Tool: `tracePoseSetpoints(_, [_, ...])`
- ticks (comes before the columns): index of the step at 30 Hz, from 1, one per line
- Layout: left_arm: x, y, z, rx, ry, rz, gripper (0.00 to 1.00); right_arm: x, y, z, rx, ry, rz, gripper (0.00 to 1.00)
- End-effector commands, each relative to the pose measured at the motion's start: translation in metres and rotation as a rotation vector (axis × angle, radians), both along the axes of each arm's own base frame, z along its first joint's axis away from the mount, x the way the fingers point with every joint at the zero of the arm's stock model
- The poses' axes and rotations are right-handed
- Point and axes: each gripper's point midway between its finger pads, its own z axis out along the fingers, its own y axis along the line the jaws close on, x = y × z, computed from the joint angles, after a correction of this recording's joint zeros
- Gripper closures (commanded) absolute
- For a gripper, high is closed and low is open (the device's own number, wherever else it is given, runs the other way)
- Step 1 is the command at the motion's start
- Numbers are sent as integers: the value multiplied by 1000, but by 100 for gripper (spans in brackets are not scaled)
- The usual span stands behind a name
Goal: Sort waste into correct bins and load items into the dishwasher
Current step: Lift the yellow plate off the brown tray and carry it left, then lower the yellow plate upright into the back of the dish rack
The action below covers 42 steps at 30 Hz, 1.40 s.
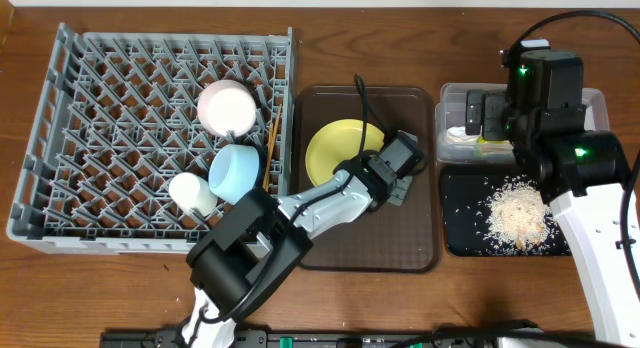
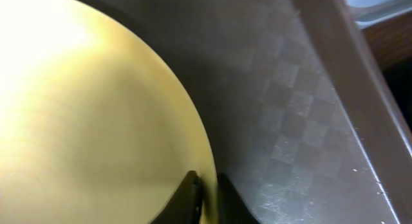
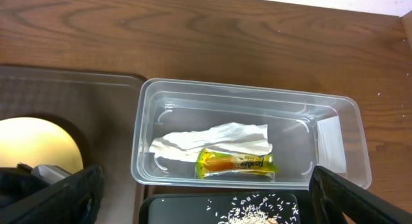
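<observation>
Where the left wrist camera looks along its own fingers, the left gripper (image 2: 206, 195) is clamped on the rim of the round yellow plate (image 2: 84, 108), with one dark finger (image 2: 187, 197) on each side of the edge. Whether the plate is lifted cannot be told. In the overhead view the plate lies at the upper left of the large dark brown serving tray (image 1: 370, 238), at frame centre.

At lower right, the shallow black rectangular tray (image 1: 465, 223) holds a heap of loose whitish rice-like food scraps (image 1: 518, 210).

At left, the large square grey plastic dish rack (image 1: 100, 138) holds, from lower to upper frame, the small white cup (image 1: 192, 193), the light blue bowl (image 1: 235, 173) and the white bowl (image 1: 228, 108). The thin wooden chopsticks (image 1: 272, 138) lie near its right edge.

At upper right, just beyond the black tray, the clear plastic rectangular tub (image 3: 251, 89) contains the crumpled white paper napkin (image 3: 212, 140), with the small green-yellow wrapper (image 3: 237, 163) touching it on the near side. The right gripper (image 3: 206, 176) hangs above the tub's near wall, jaws wide apart, nothing between them.
</observation>
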Motion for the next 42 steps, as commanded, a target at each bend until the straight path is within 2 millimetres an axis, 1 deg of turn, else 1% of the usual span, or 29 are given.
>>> tracePoseSetpoints(1, [-11, -1, -7, 5, 43, -22, 92, 0, -4, -3, 4, 7, -17, 1])
tracePoseSetpoints(3, [-5, -6, 20, -41, 3, -19, 92, 0, -4, -3, 4, 7, -17, 1])
tracePoseSetpoints(4, [1, -9, 59, -105, -54, -15, 92, 0, -4, -3, 4, 7, -17, 1])
tracePoseSetpoints(5, [5, -8, 86, -151, -94, -7, 92, 0, -4, -3, 4, 7, -17, 1])
tracePoseSetpoints(6, [10, -3, 122, -208, -148, 7, 92, 0, -4, -3, 4, 7, -17, 1])
tracePoseSetpoints(7, [14, 4, 149, -249, -188, 22, 92, 0, -4, -3, 4, 7, -17, 1])
tracePoseSetpoints(8, [19, 16, 184, -312, -233, 60, 92, 0, -4, -3, 4, 7, -17, 1])
tracePoseSetpoints(9, [19, 21, 201, -348, -248, 76, 92, 0, -3, -3, 4, 7, -17, 1])
tracePoseSetpoints(10, [19, 36, 238, -435, -277, 86, 92, 0, -3, -3, 4, 7, -17, 1])
tracePoseSetpoints(12, [16, 57, 283, -545, -309, 67, 92, 0, -4, -3, 4, 7, -17, 1])
tracePoseSetpoints(13, [15, 77, 310, -626, -318, 74, 92, 0, -4, -3, 4, 7, -17, 1])
tracePoseSetpoints(14, [14, 85, 318, -660, -312, 79, 92, 0, -4, -3, 4, 7, -17, 1])
tracePoseSetpoints(15, [14, 112, 339, -763, -276, 99, 92, 0, -3, -3, 4, 7, -17, 1])
tracePoseSetpoints(16, [14, 125, 346, -818, -240, 99, 92, 0, -3, -3, 4, 7, -17, 1])
tracePoseSetpoints(17, [17, 142, 349, -882, -182, 112, 92, 0, -4, -3, 4, 7, -17, 1])
tracePoseSetpoints(18, [19, 151, 349, -914, -145, 124, 93, 0, -4, -3, 4, 7, -17, 1])
tracePoseSetpoints(20, [36, 192, 341, -1008, -31, 188, 92, 0, -4, -3, 4, 7, -17, 1])
tracePoseSetpoints(21, [41, 202, 339, -1026, -16, 195, 92, 0, -4, -3, 4, 7, -17, 1])
tracePoseSetpoints(22, [50, 218, 334, -1058, 5, 195, 92, 0, -4, -3, 4, 7, -17, 1])
tracePoseSetpoints(25, [67, 241, 326, -1157, 95, 165, 93, 0, -4, -3, 4, 7, -17, 1])
tracePoseSetpoints(27, [80, 250, 318, -1225, 171, 164, 92, 0, -4, -3, 4, 7, -17, 1])
tracePoseSetpoints(28, [85, 252, 316, -1239, 185, 163, 92, 0, -3, -3, 4, 8, -17, 1])
tracePoseSetpoints(29, [94, 253, 312, -1262, 206, 173, 92, 0, -4, -3, 4, 7, -17, 1])
tracePoseSetpoints(31, [100, 254, 309, -1274, 216, 189, 92, 0, -3, -3, 4, 7, -17, 1])
tracePoseSetpoints(34, [103, 253, 301, -1275, 233, 215, 92, 0, -4, -3, 4, 7, -17, 1])
tracePoseSetpoints(37, [103, 249, 286, -1274, 264, 254, 92, 0, -4, -3, 4, 7, -17, 1])
tracePoseSetpoints(39, [105, 249, 278, -1272, 266, 285, 92, 0, -3, -3, 4, 7, -17, 1])
tracePoseSetpoints(41, [110, 254, 261, -1261, 263, 364, 92, 0, -4, -3, 4, 7, -17, 1])
tracePoseSetpoints(42, [111, 255, 256, -1257, 259, 384, 93, 0, -4, -3, 4, 7, -17, 1])
